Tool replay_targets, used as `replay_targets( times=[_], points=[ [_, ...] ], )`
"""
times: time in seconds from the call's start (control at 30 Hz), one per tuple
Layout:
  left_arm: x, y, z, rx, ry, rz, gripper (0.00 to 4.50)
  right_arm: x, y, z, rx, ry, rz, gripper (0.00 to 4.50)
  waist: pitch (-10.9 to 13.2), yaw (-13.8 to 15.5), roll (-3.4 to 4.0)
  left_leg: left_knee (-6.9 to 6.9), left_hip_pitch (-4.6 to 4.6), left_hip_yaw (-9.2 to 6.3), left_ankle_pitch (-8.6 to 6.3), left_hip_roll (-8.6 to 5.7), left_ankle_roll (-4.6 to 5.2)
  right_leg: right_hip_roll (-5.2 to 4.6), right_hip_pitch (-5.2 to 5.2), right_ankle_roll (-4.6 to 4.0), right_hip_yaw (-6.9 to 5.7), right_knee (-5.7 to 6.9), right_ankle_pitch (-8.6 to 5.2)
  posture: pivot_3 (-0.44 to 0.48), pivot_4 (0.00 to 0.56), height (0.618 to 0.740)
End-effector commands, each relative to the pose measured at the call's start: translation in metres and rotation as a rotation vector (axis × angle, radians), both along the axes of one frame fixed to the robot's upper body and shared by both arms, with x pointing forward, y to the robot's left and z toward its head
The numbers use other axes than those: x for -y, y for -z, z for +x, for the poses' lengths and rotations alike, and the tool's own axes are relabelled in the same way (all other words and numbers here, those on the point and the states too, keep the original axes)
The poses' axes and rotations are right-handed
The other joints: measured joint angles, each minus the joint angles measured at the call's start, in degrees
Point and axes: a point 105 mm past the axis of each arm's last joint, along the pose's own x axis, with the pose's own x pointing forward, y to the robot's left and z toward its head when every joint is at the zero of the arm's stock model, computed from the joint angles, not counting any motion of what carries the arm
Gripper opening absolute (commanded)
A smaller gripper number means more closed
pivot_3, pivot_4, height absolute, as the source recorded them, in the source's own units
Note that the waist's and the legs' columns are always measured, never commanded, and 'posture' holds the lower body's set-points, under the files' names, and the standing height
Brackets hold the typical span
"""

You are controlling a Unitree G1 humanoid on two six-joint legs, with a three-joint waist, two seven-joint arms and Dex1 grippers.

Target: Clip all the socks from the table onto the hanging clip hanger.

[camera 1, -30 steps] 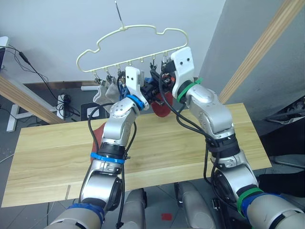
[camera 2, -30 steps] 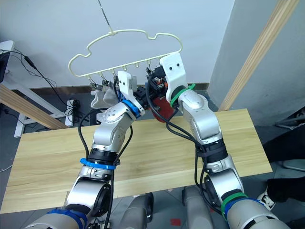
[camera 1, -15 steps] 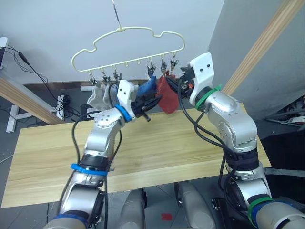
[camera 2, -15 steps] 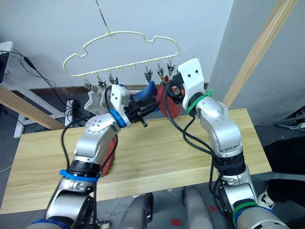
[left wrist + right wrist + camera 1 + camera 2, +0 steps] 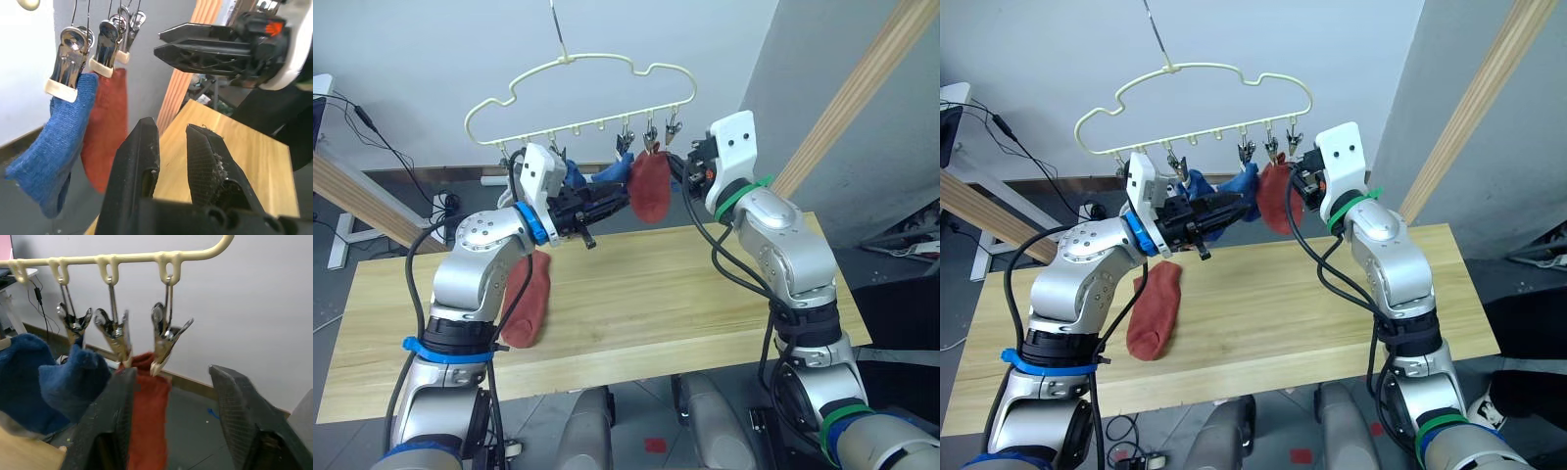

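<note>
One rust-red sock (image 5: 530, 300) on table (image 5: 705, 294), others clipped

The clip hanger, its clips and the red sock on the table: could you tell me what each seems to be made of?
Clip hanger: pale yellow with a smooth, even coat, probably plastic or coated wire; the hook above looks like bare metal.
Clips: shiny, reflective silver metal with cream tips.
Red sock on the table: matte, knitted-looking fabric lying limp.
Table: light wood with visible grain.
</note>
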Motion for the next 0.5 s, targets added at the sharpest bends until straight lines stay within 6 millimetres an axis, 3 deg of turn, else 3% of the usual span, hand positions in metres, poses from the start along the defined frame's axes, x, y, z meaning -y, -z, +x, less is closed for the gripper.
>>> replay_targets(
  times=[0.03, 0.1, 0.47, 0.5],
  points=[
    [0.0028, -0.0210, -0.0099, 0.062, 0.042, 0.001, 1.24, -0.0015, -0.0202, -0.0023, 0.074, -0.001, 0.030, 1.30, 0.0, 0.0, 0.00, -0.01, 0.01, 0.01, 0.00, 0.00, 0.00, 0.00, 0.00, 0.00, 0.00, 0.00, 0.00, -0.067, 0.355, 0.740],
    [0.0036, -0.0230, -0.0116, 0.063, 0.054, 0.011, 1.24, -0.0034, -0.0209, -0.0010, 0.076, -0.001, 0.025, 0.64, 0.0, 0.0, 0.00, -0.01, 0.00, 0.01, 0.00, 0.00, 0.00, 0.00, 0.00, 0.00, 0.01, 0.00, 0.00, -0.063, 0.354, 0.740],
    [0.0043, -0.0294, -0.0111, 0.069, 0.056, 0.008, 1.24, -0.0020, -0.0211, 0.0024, 0.072, 0.013, 0.029, 0.64, 0.0, 0.1, 0.00, -0.01, 0.00, 0.02, 0.00, 0.00, 0.00, 0.00, 0.00, 0.00, 0.01, -0.01, 0.00, -0.063, 0.353, 0.740],
    [0.0042, -0.0293, -0.0109, 0.069, 0.055, 0.008, 1.24, -0.0007, -0.0209, 0.0026, 0.072, 0.019, 0.031, 0.79, 0.0, 0.1, 0.00, -0.01, 0.00, 0.01, 0.00, 0.00, 0.00, 0.00, 0.00, 0.00, 0.01, -0.01, 0.00, -0.063, 0.353, 0.740]
  ],
)
